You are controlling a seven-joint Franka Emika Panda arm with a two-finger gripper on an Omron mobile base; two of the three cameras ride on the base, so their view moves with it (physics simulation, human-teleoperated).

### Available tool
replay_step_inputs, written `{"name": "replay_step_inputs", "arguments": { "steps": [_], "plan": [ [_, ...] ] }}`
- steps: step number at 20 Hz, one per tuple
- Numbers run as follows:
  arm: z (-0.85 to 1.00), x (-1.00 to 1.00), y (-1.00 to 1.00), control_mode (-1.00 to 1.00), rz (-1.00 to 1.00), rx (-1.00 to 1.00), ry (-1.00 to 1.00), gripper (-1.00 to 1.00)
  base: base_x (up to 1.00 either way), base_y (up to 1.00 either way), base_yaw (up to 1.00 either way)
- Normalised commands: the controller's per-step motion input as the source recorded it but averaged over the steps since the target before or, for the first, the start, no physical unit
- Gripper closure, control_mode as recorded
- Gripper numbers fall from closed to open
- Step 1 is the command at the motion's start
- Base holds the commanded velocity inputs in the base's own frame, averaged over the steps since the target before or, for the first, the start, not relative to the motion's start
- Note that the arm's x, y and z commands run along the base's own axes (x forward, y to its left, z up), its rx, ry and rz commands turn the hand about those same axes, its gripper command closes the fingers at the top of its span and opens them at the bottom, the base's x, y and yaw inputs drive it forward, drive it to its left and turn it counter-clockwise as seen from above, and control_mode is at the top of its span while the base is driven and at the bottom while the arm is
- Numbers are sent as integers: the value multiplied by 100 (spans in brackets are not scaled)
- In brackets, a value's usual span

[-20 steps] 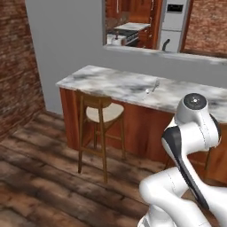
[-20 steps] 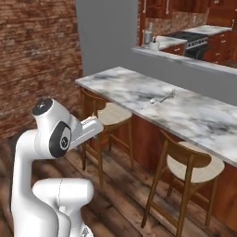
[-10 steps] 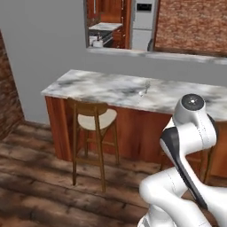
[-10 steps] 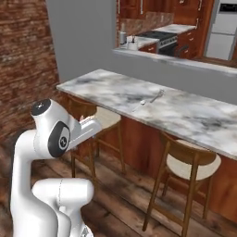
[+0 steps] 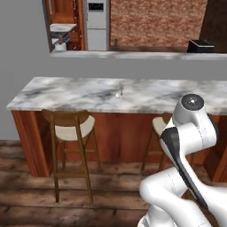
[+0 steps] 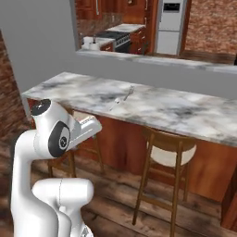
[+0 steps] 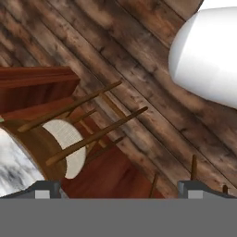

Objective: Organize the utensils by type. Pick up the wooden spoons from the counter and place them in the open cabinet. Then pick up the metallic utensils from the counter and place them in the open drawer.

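the claw (image 7: 118, 187) hangs with its two dark tips set wide apart and nothing between them, looking down at the dark plank floor (image 7: 139, 69). just past the tips sits a wooden stool (image 7: 65, 148) with a pale round cushion, seen from above at a tilt, tucked against the reddish-brown base of the counter, with a sliver of white marble at the edge of that view

the white arm (image 5: 186, 146) is folded up close to its own body, well short of the counter (image 5: 66, 95), a long marble top with grey veins. out on the marble, about midway along, lie the metallic utensils (image 5: 119, 91), thin silver things close together; from the other side they show as two slim pale pieces (image 6: 122, 97) lying almost end to end, too small to say which is the fork. i can't make out any wooden spoons on the top from here

two stools stand under the counter's overhang, one with a pale seat (image 5: 71, 128) and another (image 6: 169, 155) further along. behind the counter a grey ledge (image 6: 152, 60) runs along a pass-through, and beyond it stands a steel fridge (image 5: 96, 24)
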Motion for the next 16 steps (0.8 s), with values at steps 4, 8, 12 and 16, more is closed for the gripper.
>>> {"name": "replay_step_inputs", "arguments": {
  "steps": [4, 8, 12, 16],
  "plan": [
    [0, 0, 0, 100, 0, 0, 0, -100, 44, 46, -38],
    [0, 0, 0, 100, 0, 0, 0, -100, 45, 54, -29],
    [0, 0, 0, 100, 0, 0, 0, -100, 47, 40, -24],
    [0, 0, 0, 100, 0, 0, 0, -100, 50, 13, -17]
  ]
}}
